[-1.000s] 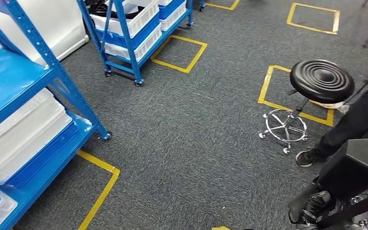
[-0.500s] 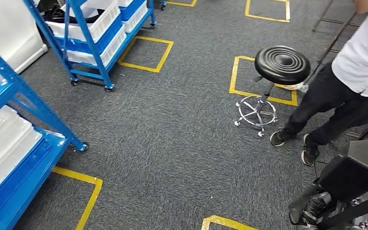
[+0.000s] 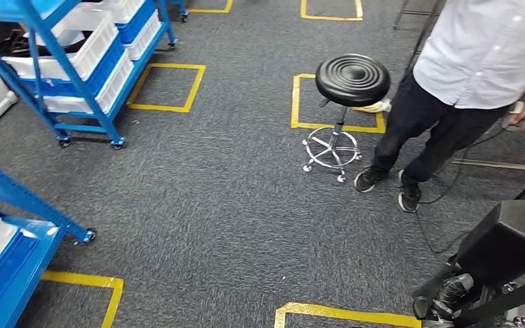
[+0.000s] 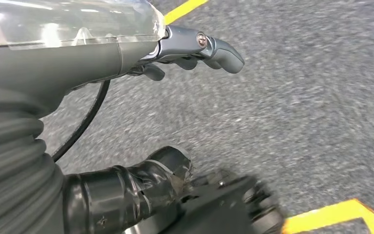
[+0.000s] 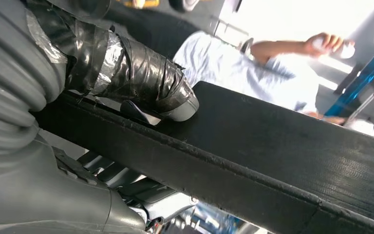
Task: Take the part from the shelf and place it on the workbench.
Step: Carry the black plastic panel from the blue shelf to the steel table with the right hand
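The part is a flat black box-like piece at the lower right of the head view. My right hand holds it from below. In the right wrist view the black part runs across the picture, and my right hand presses its taped thumb onto the part's top face. My left hand hangs over grey carpet with its fingers stretched out and nothing in them.
A black round stool on a chrome base stands ahead. Beside it a person in a light shirt and dark trousers stands, with a cable on the carpet. Blue shelves with white bins are far left; another shelf is near left.
The camera has turned right, so the shelves and stool have slid left in the picture. The person has come further into view. The black part stays in my right hand.
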Motion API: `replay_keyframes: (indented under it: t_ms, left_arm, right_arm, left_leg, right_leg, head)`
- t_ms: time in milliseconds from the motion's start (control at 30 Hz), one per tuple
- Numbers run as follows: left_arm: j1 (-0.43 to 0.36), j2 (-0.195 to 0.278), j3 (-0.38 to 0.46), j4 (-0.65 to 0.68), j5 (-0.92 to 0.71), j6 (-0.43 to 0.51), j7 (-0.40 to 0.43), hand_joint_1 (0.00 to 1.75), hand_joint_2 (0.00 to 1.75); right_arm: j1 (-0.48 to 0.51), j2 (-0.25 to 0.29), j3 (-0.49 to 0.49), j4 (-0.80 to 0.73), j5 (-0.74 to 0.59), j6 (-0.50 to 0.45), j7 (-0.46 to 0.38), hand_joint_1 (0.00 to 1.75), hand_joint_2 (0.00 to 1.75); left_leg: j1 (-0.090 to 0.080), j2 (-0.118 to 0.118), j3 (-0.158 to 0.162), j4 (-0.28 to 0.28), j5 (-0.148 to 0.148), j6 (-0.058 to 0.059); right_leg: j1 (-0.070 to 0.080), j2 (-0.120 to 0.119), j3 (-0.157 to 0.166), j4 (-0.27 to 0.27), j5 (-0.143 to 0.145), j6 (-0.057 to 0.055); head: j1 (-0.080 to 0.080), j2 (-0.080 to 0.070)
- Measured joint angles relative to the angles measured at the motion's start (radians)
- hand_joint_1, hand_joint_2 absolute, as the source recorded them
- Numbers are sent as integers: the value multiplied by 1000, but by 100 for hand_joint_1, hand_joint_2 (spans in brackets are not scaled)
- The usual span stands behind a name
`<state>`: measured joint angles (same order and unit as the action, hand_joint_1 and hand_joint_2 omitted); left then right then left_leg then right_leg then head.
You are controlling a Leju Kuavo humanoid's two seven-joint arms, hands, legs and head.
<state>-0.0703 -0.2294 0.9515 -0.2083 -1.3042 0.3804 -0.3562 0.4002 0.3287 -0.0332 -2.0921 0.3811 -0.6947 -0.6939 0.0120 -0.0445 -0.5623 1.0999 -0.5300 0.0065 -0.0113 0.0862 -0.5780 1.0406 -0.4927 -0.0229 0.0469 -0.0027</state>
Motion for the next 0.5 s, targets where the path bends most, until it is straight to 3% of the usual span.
replay_keyframes:
  t_ms: [67, 133, 167, 233, 300, 367, 400, 433, 500]
  left_arm:
    - [0, 1, 1, 0, 0, 0, 0, 0, 175]
    - [-3, 2, 1, 0, 0, 0, -1, 0, 175]
    - [-4, 2, 1, 0, 0, 0, -1, 0, 175]
    - [-5, 1, 1, 0, 0, 1, -1, 0, 175]
    - [-4, 1, 1, 0, 0, 1, -1, 0, 175]
    - [-2, 2, 2, 0, 0, 1, 0, 0, 175]
    - [-2, 2, 2, 0, 0, 1, 0, 0, 175]
    - [-2, 2, 2, 0, 1, 1, 0, 0, 175]
    - [-4, 2, 2, 0, 1, 1, -1, 0, 175]
  right_arm:
    - [0, 3, -3, -1, -1, 0, 0, 175, 175]
    - [2, 4, -6, -2, -1, 0, 0, 175, 175]
    - [3, 5, -7, -3, -1, 0, 0, 175, 175]
    - [3, 5, -10, -6, -1, 0, 0, 175, 175]
    - [0, 5, -11, -7, -3, 0, 0, 175, 175]
    - [-1, 5, -12, -7, -4, 0, 0, 175, 175]
    - [0, 5, -12, -7, -4, 0, 0, 175, 175]
    - [0, 5, -12, -7, -4, 0, 0, 175, 175]
    - [-2, 5, -12, -7, -4, 0, 0, 175, 175]
  left_leg:
    - [-1, -35, 32, -75, 18, 5]
    - [-2, -21, 38, -90, 18, 8]
    - [0, -8, 39, -97, 22, 12]
    - [5, 20, 43, -111, 31, 22]
    - [3, 49, 43, -114, 33, 27]
    - [2, 80, 43, -111, 30, 28]
    - [2, 95, 44, -110, 27, 27]
    - [2, 108, 46, -108, 24, 25]
    - [-1, 128, 50, -102, 16, 17]
  right_leg:
    - [-2, 23, -7, 2, 4, 8]
    - [-5, 47, -15, -2, 11, 22]
    - [-4, 44, -19, 0, 11, 27]
    - [0, -1, -40, 44, -20, 35]
    - [-1, -58, -92, 156, -83, 40]
    - [-5, -75, -134, 248, -111, 47]
    - [-8, -80, -131, 247, -98, 49]
    - [-9, -88, -108, 206, -69, 50]
    - [-7, -129, -39, 77, -15, 49]
  head:
    - [0, 0]
    - [0, 0]
    - [0, 0]
    - [5, 0]
    - [9, 0]
    - [9, 0]
    - [9, 0]
    - [9, 0]
    - [9, 0]
